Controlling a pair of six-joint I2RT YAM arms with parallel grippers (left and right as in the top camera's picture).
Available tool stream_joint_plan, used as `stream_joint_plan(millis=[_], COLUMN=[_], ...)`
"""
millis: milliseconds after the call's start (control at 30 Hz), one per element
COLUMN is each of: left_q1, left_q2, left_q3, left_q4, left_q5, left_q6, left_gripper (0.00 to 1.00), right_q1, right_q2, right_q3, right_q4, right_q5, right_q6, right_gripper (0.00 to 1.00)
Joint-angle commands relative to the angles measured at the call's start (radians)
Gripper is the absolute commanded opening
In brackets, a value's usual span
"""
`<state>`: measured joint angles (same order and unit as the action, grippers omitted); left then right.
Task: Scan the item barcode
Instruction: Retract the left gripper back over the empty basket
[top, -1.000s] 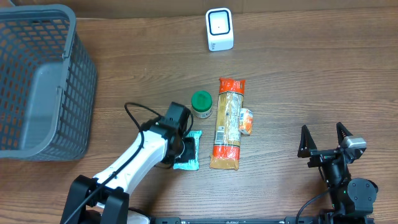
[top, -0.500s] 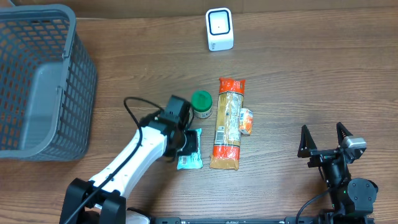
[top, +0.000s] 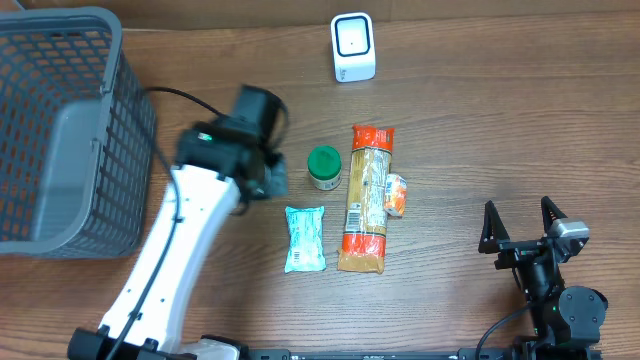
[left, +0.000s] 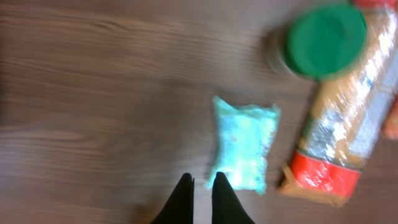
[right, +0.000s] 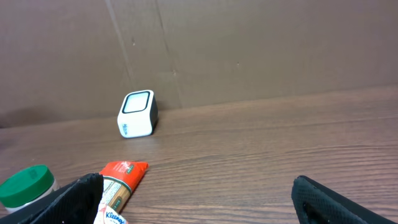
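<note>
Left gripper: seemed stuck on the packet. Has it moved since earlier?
Yes. The left gripper moved off the teal packet, up-frame, now beside the green-lidded jar.

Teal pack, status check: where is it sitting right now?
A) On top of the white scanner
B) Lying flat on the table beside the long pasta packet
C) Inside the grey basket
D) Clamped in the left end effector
B. The teal pack lies flat on the table just left of the pasta packet, and the left end effector is shut and empty, clear of the pack.
</note>
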<state>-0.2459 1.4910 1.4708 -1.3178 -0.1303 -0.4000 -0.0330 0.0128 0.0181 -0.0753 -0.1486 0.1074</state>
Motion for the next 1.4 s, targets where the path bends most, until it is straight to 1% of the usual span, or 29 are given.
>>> stream_joint_plan(millis=[0, 200, 300, 367, 433, 500, 600, 700, 767, 867, 933, 1000, 1167, 1233, 1367], left_q1=[0.093, 0.232, 0.325, 0.399, 0.485, 0.553, 0.604, 0.614, 0.614, 0.613, 0.612, 0.612, 0.619, 0.619, 0.62], left_q2=[0.002, 0.001, -0.003, -0.011, -0.022, -0.03, -0.027, -0.025, -0.025, -0.025, -0.025, -0.023, -0.016, -0.013, 0.004], left_q3=[0.114, 0.226, 0.28, 0.312, 0.335, 0.337, 0.337, 0.337, 0.337, 0.337, 0.337, 0.337, 0.337, 0.337, 0.337], left_q4=[-0.018, -0.014, -0.017, -0.006, 0.031, 0.076, 0.114, 0.106, 0.098, 0.1, 0.1, 0.1, 0.123, 0.14, 0.184], left_q5=[-0.09, -0.079, -0.064, -0.027, 0.058, 0.184, 0.308, 0.285, 0.236, 0.224, 0.229, 0.235, 0.234, 0.215, 0.148], left_q6=[0.074, 0.183, 0.159, 0.139, 0.138, 0.139, 0.177, 0.203, 0.204, 0.21, 0.216, 0.233, 0.229, 0.229, 0.228], left_gripper=[0.08, 0.13, 0.14, 0.16, 0.2, 0.27, 0.34, 0.38, 0.45, 0.62, 0.71, 0.74, 0.8, 0.8, 0.87], right_q1=[-0.006, -0.006, -0.006, -0.006, -0.006, -0.006, -0.006, -0.006, -0.006, -0.006, -0.006, -0.006, -0.006, -0.006, -0.006], right_q2=[-0.01, -0.01, -0.01, -0.01, -0.01, -0.01, -0.01, -0.01, -0.01, -0.01, -0.01, -0.01, -0.01, -0.01, -0.01], right_q3=[-0.01, -0.01, -0.01, -0.01, -0.01, -0.01, -0.01, -0.01, -0.01, -0.01, -0.01, -0.01, -0.01, -0.01, -0.01], right_q4=[0.004, 0.004, 0.004, 0.004, 0.004, 0.004, 0.004, 0.004, 0.004, 0.004, 0.003, 0.004, 0.004, 0.004, 0.004], right_q5=[0.013, 0.013, 0.013, 0.013, 0.013, 0.013, 0.013, 0.013, 0.012, 0.012, 0.013, 0.013, 0.013, 0.013, 0.013], right_q6=[-0.003, -0.003, -0.003, -0.003, -0.003, -0.002, -0.003, -0.003, -0.003, -0.003, -0.003, -0.003, -0.002, -0.003, -0.003], right_gripper=[1.0, 1.0, 1.0, 1.0, 1.0, 1.0, 1.0, 1.0, 1.0, 1.0, 1.0, 1.0, 1.0, 1.0, 1.0])
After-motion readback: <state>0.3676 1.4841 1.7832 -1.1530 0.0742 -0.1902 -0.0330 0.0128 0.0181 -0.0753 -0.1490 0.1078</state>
